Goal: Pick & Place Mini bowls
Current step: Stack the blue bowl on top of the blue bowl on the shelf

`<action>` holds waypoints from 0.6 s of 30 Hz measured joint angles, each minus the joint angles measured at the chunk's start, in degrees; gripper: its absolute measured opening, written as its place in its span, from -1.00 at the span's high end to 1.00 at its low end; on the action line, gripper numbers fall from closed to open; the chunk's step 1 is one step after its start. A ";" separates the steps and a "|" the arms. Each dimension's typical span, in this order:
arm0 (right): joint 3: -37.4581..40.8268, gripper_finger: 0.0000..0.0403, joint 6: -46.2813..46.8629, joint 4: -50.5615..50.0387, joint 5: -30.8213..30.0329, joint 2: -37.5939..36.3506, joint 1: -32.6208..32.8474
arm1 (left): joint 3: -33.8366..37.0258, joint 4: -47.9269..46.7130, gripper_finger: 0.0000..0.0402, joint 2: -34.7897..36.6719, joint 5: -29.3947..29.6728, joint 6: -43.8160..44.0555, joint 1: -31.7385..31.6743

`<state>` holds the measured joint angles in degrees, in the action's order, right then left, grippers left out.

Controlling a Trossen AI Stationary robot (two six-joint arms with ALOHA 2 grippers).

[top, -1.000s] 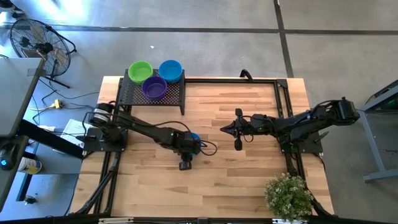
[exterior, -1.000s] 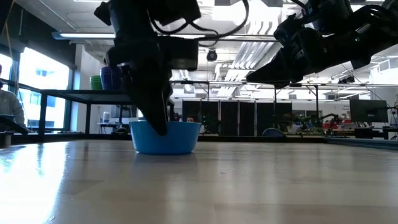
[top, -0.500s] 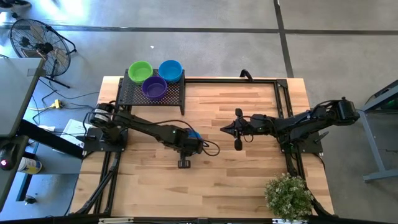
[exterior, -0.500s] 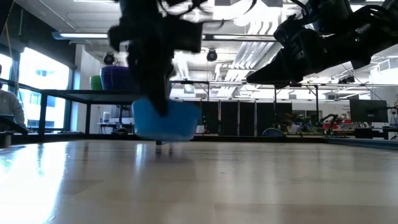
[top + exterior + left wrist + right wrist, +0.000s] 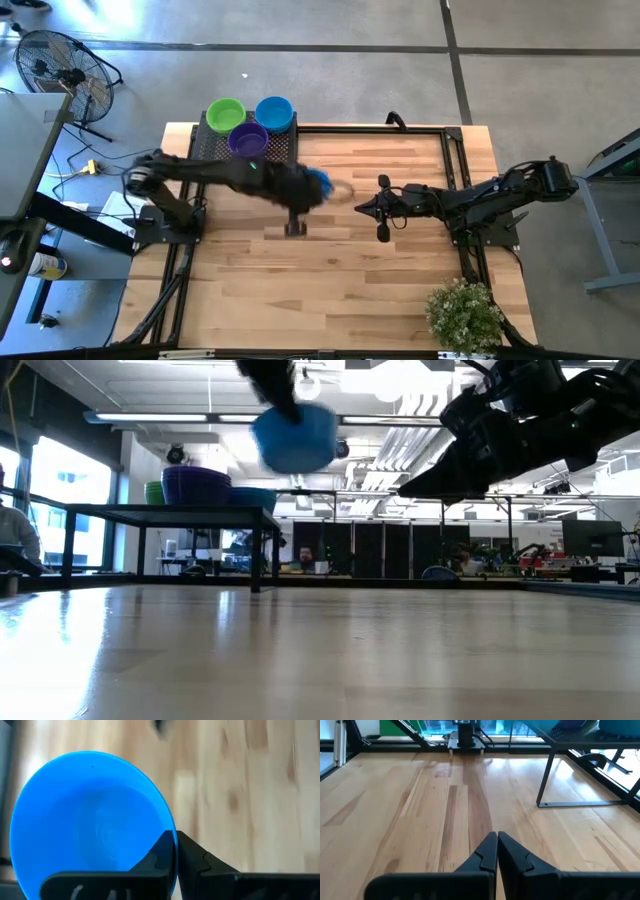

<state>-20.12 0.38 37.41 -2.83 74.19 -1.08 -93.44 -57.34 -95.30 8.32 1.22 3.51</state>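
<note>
A blue mini bowl [image 5: 90, 820] hangs high above the table's middle [image 5: 295, 435], with my left gripper [image 5: 176, 840] shut on it; from above, bowl and gripper [image 5: 314, 186] show just right of the black mesh rack [image 5: 215, 152]. On that rack's top sit a green bowl [image 5: 225, 112], another blue bowl [image 5: 273, 112] and a purple bowl [image 5: 247, 140]. My right gripper [image 5: 362, 207] waits shut over the table's right half, level and touching nothing [image 5: 496, 840]. My left gripper pinches the blue bowl's rim [image 5: 174, 851] with one finger inside the bowl and one outside its wall. The fingers slant down from above. The bowl is lifted clear of the table and hangs tilted below the fingers.
The rack stands on thin legs [image 5: 547, 772] at the far left of the wooden table [image 5: 400, 290]. A black frame [image 5: 455, 150] runs along the far and right edges. A potted plant [image 5: 463, 315] sits at the near right corner. A fan [image 5: 60, 65] stands off the table.
My left gripper has taken the blue bowl off the table and risen quickly with it, moving toward the far edge and the rack. The bowl, flat on the table a second ago, is now lifted high and tilted.
</note>
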 joint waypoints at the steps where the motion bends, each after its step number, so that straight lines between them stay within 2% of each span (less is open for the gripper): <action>1: 0.00 0.99 0.00 -0.19 0.00 0.00 0.00 | -0.80 0.56 0.99 0.77 0.47 -0.75 -1.27; 6: 0.00 0.99 -0.20 -0.29 -0.20 0.02 0.00 | -4.75 -1.23 0.99 3.17 3.96 -4.37 -9.76; 9: 0.00 0.99 -0.22 -0.29 -0.20 0.02 0.00 | -8.23 -6.98 0.99 3.88 4.51 -6.04 -16.93; 12: 0.00 0.99 -0.23 -0.25 -0.20 0.02 0.00 | -11.22 -7.61 1.00 4.06 5.00 -9.06 -24.70; 14: 0.00 0.99 -0.24 -0.20 -0.22 0.01 0.00 | -11.68 -8.58 1.00 3.42 3.92 -9.85 -29.45; 18: 0.02 1.00 -0.30 -0.22 -0.27 0.02 0.00 | -10.88 -7.43 1.00 3.10 -2.96 -10.78 -37.76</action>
<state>-20.10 0.09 37.19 -3.11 74.22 -1.08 -104.32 -64.77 -92.20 5.36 -9.56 -34.25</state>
